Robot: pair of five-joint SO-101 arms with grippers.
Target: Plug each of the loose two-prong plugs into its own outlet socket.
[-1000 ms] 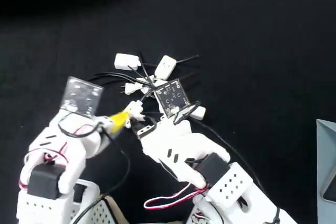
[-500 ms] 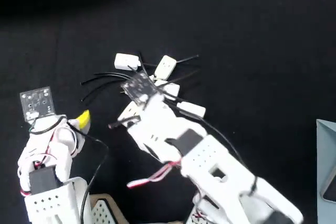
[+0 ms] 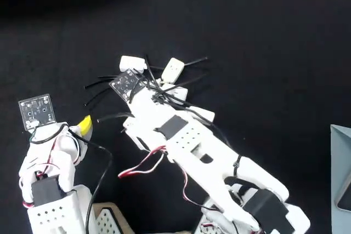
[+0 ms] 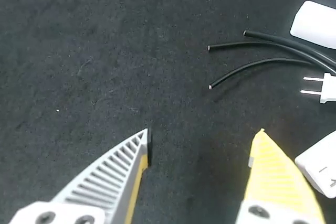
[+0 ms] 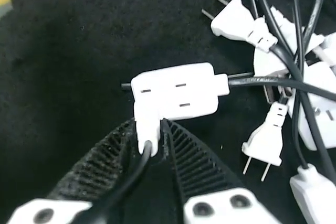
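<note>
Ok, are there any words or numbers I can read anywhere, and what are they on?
No readable words or numbers anywhere.
Outlet block and plug: only slots, no print.
White part by the left gripper: small dark marks, too blurred to read.

The high camera looks down on the black table (image 3: 285,69) from the arms' side, far enough off to hold both arms and the tangle of cords (image 3: 164,83). Each wrist camera sits close, peering past its own fingertips. The left gripper (image 4: 203,135) is at the tangle's edge and the right gripper (image 5: 151,129), with its plug (image 5: 143,116), is at the near edge, so all three share that tangle.
</note>
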